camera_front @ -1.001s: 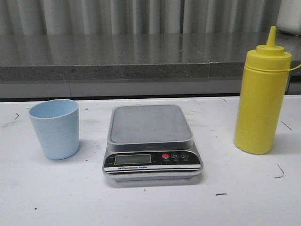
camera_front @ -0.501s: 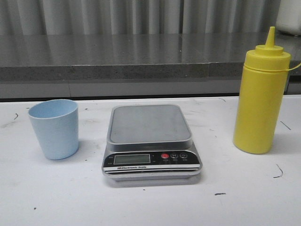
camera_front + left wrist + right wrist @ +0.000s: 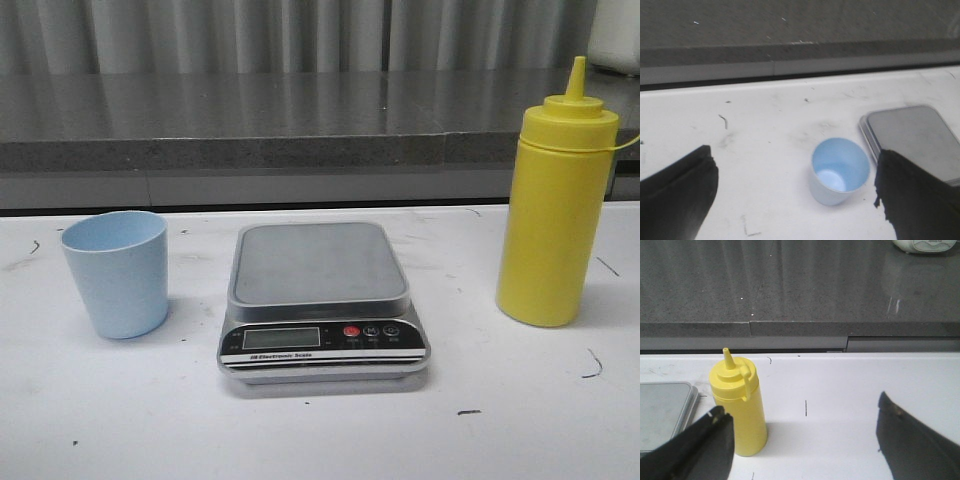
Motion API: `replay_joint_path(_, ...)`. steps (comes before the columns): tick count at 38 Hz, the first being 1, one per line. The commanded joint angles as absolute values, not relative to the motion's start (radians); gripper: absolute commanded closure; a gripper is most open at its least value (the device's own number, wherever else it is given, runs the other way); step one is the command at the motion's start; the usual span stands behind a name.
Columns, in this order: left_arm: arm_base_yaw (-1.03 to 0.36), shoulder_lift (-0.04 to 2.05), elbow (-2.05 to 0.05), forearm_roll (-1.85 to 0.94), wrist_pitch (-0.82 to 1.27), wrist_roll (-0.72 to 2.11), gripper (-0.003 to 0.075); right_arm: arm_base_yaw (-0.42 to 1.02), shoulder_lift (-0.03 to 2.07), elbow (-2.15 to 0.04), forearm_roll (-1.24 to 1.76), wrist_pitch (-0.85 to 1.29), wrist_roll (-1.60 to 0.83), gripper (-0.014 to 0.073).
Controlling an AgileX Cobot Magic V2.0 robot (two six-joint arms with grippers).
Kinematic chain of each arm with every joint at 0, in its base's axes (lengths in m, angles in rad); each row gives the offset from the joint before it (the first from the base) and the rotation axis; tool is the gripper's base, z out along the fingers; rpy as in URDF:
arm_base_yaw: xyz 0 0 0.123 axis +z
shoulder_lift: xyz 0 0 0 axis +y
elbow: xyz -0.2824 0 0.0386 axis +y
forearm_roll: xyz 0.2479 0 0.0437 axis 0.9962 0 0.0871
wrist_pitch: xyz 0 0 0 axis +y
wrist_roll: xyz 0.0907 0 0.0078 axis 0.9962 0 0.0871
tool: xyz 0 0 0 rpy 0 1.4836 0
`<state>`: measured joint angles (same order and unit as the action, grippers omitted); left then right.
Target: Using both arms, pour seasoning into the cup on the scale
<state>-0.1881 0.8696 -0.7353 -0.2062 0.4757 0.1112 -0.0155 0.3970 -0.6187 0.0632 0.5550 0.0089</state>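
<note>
The pale blue cup (image 3: 117, 272) stands upright and empty on the white table, left of the scale (image 3: 320, 298). The scale's steel platform is bare. The yellow seasoning bottle (image 3: 556, 205) stands upright to the right of the scale, cap on. Neither gripper shows in the front view. In the left wrist view my left gripper (image 3: 797, 187) is open above the table, with the cup (image 3: 839, 171) between its fingers, nearer the finger by the scale (image 3: 912, 137). In the right wrist view my right gripper (image 3: 802, 435) is open, with the bottle (image 3: 738, 402) standing beside one finger.
A grey stone ledge (image 3: 300, 120) runs along the back of the table. A white object (image 3: 615, 35) sits on the ledge at the far right. The table (image 3: 320, 440) carries small dark marks.
The front view has shifted very slightly between frames. The cup, scale and bottle have kept their places on the table.
</note>
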Motion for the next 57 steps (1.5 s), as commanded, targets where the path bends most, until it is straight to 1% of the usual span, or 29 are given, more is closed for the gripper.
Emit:
replay_joint_path(1, -0.271, 0.983, -0.83, -0.211, 0.452, 0.122, 0.0104, -0.016, 0.411, -0.651, 0.065, 0.485, 0.0, -0.0008)
replay_joint_path(8, -0.418, 1.202, -0.962, -0.161, 0.529, 0.122, 0.0106, -0.016, 0.411, -0.651, 0.065, 0.486, 0.0, -0.0008)
replay_joint_path(15, -0.497, 1.416, -1.117, -0.106, 0.663, 0.115, 0.0154, -0.016, 0.411, -0.651, 0.065, 0.488, 0.0, -0.0008)
replay_joint_path(23, -0.517, 1.59, -1.212, -0.027, 0.726, 0.065, 0.0155, -0.016, 0.411, -0.651, 0.065, 0.492, 0.0, -0.0008)
replay_joint_path(27, -0.517, 1.644, -1.231, 0.072, 0.746, 0.0, 0.0155, -0.016, 0.411, -0.651, 0.065, 0.493, 0.0, -0.0008)
replay_joint_path(38, -0.517, 1.737, -1.233, 0.079, 0.728, 0.006, 0.0162, -0.016, 0.411, -0.651, 0.065, 0.493, 0.0, -0.0008)
replay_joint_path(39, -0.517, 1.739, -1.233, 0.079, 0.728, 0.006, 0.0174, -0.016, 0.411, -0.651, 0.065, 0.494, 0.0, -0.0008)
replay_joint_path(42, -0.517, 1.743, -1.233, 0.079, 0.733, 0.006, 0.0261, -0.016, 0.411, -0.651, 0.065, 0.495, 0.0, -0.0008)
replay_joint_path(47, -0.517, 1.743, -1.233, 0.079, 0.738, 0.006, 0.0516, -0.016, 0.411, -0.651, 0.065, 0.495, 0.0, -0.0008)
replay_joint_path(48, -0.517, 1.743, -1.233, 0.079, 0.738, 0.006, 0.0577, -0.016, 0.411, -0.651, 0.065, 0.495, 0.0, -0.0008)
replay_joint_path(51, -0.517, 1.743, -1.233, 0.079, 0.738, 0.006, 0.0715, -0.016, 0.411, -0.651, 0.065, 0.495, 0.0, -0.0008)
replay_joint_path(52, -0.517, 1.743, -1.235, 0.079, 0.739, 0.008, 0.0741, -0.016, 0.411, -0.651, 0.065, 0.495, 0.0, -0.0008)
replay_joint_path(57, -0.517, 1.743, -1.281, 0.079, 0.781, 0.008, 0.074, -0.016, 0.411, -0.651, 0.065, 0.495, 0.0, -0.0008)
